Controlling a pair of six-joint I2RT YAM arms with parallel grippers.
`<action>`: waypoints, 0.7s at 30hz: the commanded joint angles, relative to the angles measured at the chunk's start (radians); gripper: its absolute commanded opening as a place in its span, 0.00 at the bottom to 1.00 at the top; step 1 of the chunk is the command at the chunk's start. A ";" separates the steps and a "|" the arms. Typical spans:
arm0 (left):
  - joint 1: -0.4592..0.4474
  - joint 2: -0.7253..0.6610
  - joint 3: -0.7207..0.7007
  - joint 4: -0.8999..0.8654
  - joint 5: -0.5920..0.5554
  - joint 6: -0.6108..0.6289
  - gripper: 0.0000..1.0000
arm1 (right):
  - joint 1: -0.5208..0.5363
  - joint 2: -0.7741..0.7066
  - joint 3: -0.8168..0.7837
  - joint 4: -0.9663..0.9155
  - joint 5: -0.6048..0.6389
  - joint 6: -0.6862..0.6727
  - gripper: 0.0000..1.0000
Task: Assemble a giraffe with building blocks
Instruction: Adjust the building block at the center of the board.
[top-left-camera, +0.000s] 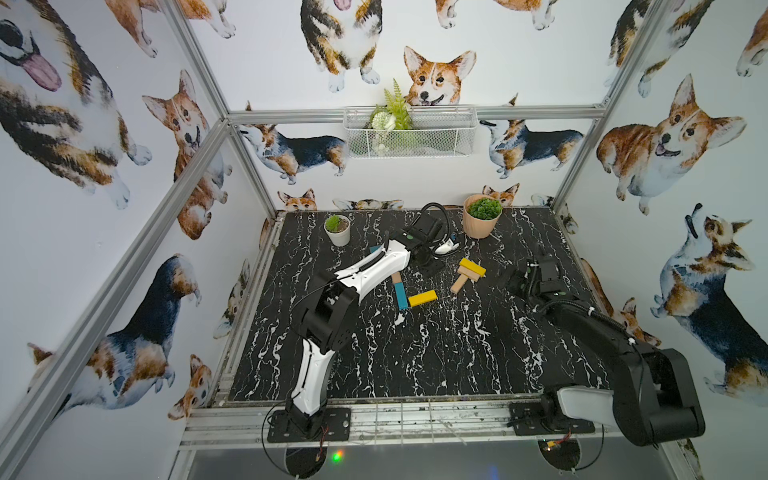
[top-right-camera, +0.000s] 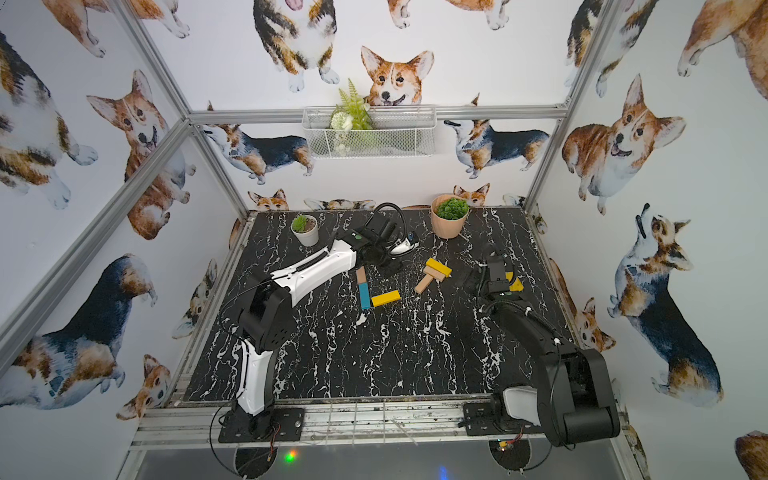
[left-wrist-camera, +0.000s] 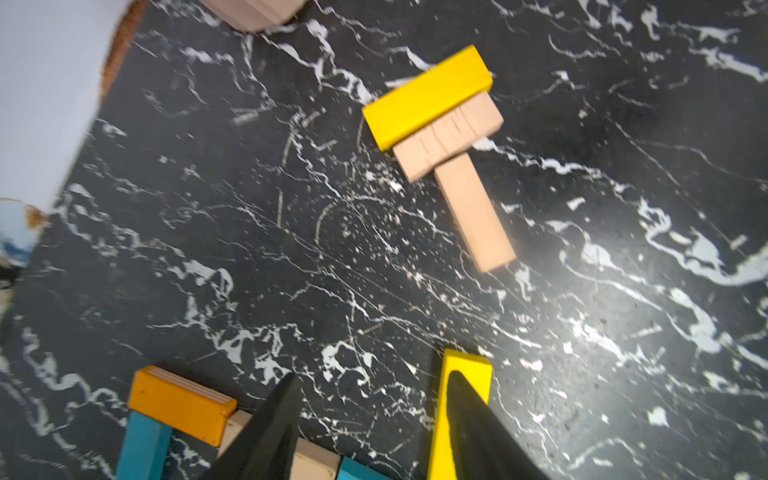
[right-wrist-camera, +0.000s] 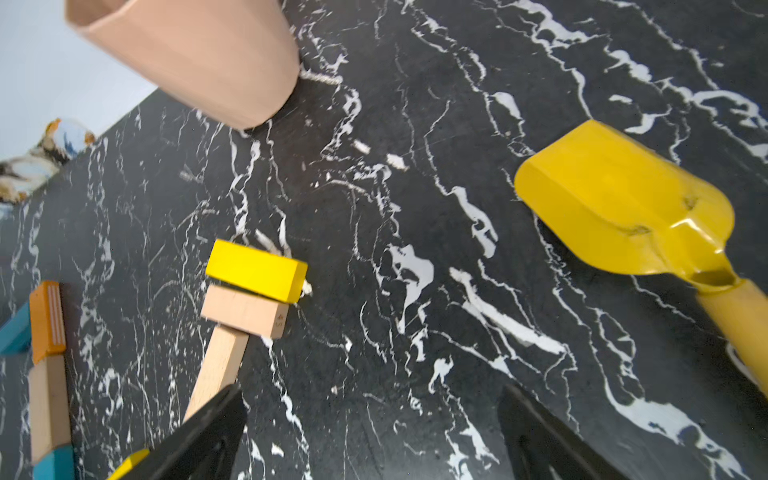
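Note:
The giraffe lies flat at mid-table as joined building blocks. In the left wrist view these are a teal bar (left-wrist-camera: 143, 444), an orange bar (left-wrist-camera: 178, 403), a tan bar (left-wrist-camera: 316, 459), another teal bar (left-wrist-camera: 357, 469) and a yellow bar (left-wrist-camera: 465, 363). In a top view the yellow bar (top-left-camera: 422, 298) meets the teal one (top-left-camera: 402, 296). Three loose blocks lie touching to the right: yellow (top-left-camera: 472, 267) and two tan (top-left-camera: 458, 284). My left gripper (left-wrist-camera: 374, 376) hovers open and empty over the figure. My right gripper (right-wrist-camera: 372, 388) stands wide open beside the loose tan bar (right-wrist-camera: 218, 365).
A yellow shovel (right-wrist-camera: 623, 199) lies on the black marbled table (top-left-camera: 415, 353) by the right gripper. A peach plant pot (top-left-camera: 480, 220) and a small white pot (top-left-camera: 337, 230) stand at the back. Corgi-print walls and an aluminium frame enclose the table.

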 joint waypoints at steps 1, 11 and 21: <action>-0.009 -0.040 -0.049 0.218 -0.162 -0.122 0.60 | -0.030 0.086 0.068 -0.046 -0.137 0.076 0.98; -0.007 -0.302 -0.486 0.595 -0.211 -0.365 1.00 | -0.030 0.443 0.278 -0.005 -0.378 0.134 0.99; 0.125 -0.435 -0.636 0.583 -0.031 -0.547 1.00 | -0.030 0.695 0.520 -0.081 -0.441 0.079 1.00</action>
